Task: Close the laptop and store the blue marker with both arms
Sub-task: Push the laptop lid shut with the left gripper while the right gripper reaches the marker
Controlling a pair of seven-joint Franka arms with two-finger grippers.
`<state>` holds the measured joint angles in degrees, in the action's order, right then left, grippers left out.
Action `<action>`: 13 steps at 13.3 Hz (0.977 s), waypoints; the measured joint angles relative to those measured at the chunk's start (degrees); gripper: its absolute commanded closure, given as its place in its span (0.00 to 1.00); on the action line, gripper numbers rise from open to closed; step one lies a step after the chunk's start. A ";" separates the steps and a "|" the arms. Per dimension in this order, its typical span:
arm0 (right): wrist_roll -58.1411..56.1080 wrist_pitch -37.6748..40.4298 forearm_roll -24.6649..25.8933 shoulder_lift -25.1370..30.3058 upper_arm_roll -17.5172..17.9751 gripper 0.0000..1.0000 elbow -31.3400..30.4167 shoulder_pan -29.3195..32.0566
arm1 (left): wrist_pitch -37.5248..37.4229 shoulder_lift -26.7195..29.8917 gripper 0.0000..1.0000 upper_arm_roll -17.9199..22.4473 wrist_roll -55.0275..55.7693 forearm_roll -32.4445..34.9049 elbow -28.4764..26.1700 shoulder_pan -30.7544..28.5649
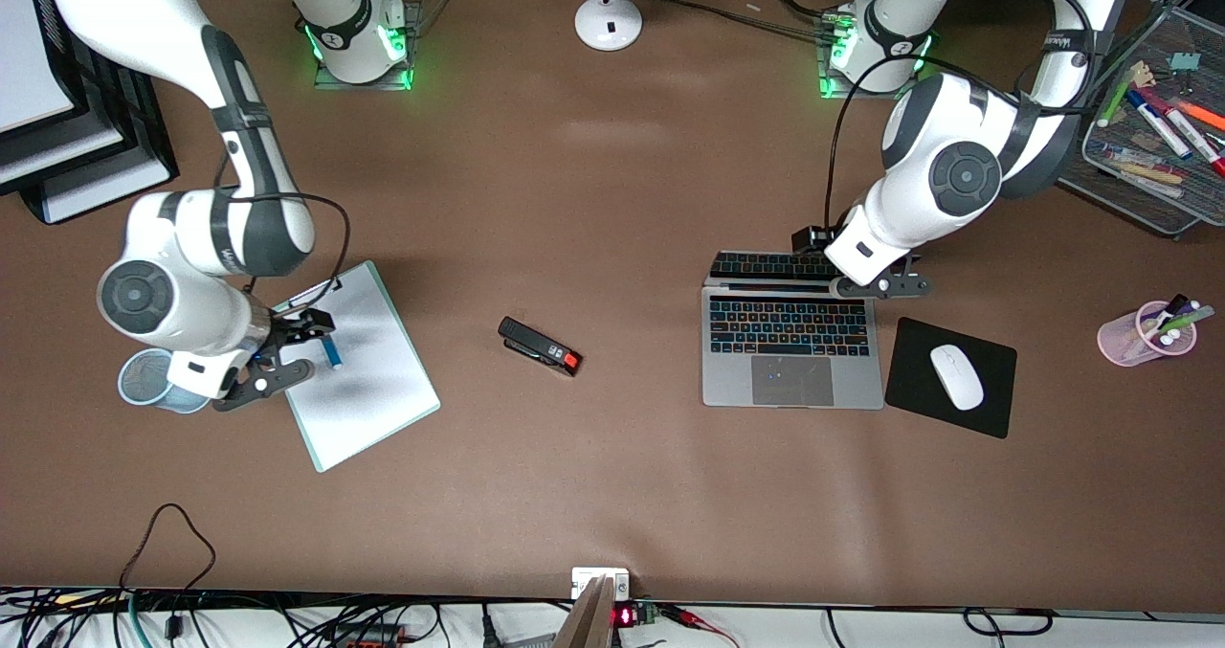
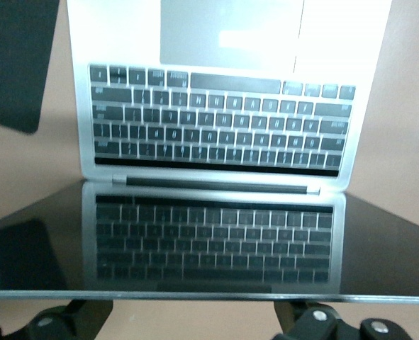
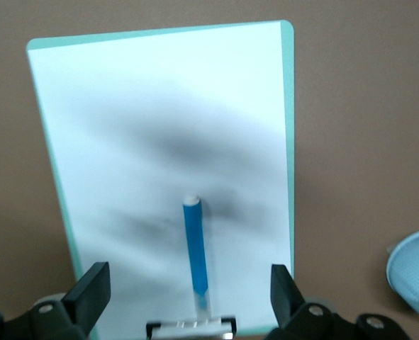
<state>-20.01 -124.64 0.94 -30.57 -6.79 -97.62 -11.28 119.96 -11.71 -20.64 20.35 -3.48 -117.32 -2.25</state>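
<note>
Counter (image 1: 612,198): a brown surface with two white robot arms reaching over it from their bases.

Laptop (image 1: 790,351): silver-grey, open, lying toward the left arm's end of the counter. Its black keyboard faces up and its dark screen (image 2: 209,248) stands raised, mirroring the keys.

Left gripper (image 1: 866,284): just above the top edge of the laptop's screen, over the part of the laptop farthest from the front camera. Its fingers are spread wide.

Blue marker (image 1: 331,349): short, bright blue with a white end (image 3: 190,200), lying flat on the clipboard, toward the right arm's end of the counter.

Clipboard (image 1: 359,380): white sheet on a pale green board, resting flat on the counter.

Right gripper (image 1: 287,346): low over the clipboard's edge, with the marker below it. Its fingers (image 3: 92,287) are spread wide, one on each side of the marker and apart from it.

Blue mesh cup (image 1: 144,378): on the counter just beside the right gripper, partly hidden by the arm.

Stapler (image 1: 541,346): black with a red end, lying between the clipboard and the laptop.

Mouse pad (image 1: 909,361): black, beside the laptop, carrying a white mouse (image 1: 957,376).

Pink cup (image 1: 1134,337): holds pens, near the counter's edge at the left arm's end.

Wire basket (image 1: 1120,165): holds assorted pens, farther from the front camera than the pink cup.
</note>
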 measured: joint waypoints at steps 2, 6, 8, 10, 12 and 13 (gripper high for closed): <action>-0.21 -5.57 0.03 -0.04 -0.30 0.00 -3.56 0.42 | 3.48 -1.51 0.00 0.04 -1.67 0.00 0.07 -0.95; -1.24 -10.27 0.04 -1.27 -0.37 0.02 -6.77 1.35 | 5.79 -6.67 0.00 0.18 -2.82 0.00 3.30 -2.18; -1.38 -11.15 0.04 -2.73 -0.29 0.06 -6.79 1.32 | 7.44 -9.20 0.00 0.22 -2.83 0.00 5.34 -2.19; -2.59 -11.28 0.04 -3.25 -0.24 0.08 -6.79 1.30 | 10.28 -11.45 0.00 0.25 -2.84 0.00 6.51 -2.19; -3.19 -11.28 -0.04 -3.26 -0.17 0.09 -6.79 1.31 | 12.47 -13.63 0.00 0.32 -2.84 0.00 7.25 -2.20; -3.20 -11.27 -0.78 -3.33 -0.01 0.09 -6.80 1.30 | 13.41 -14.71 0.00 0.36 -2.88 0.02 7.54 -2.21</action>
<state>-23.21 -135.91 0.16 -33.90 -6.80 -104.42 -9.98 133.37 -26.42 -20.28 17.47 -3.47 -109.78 -4.45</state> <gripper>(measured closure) 0.079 0.000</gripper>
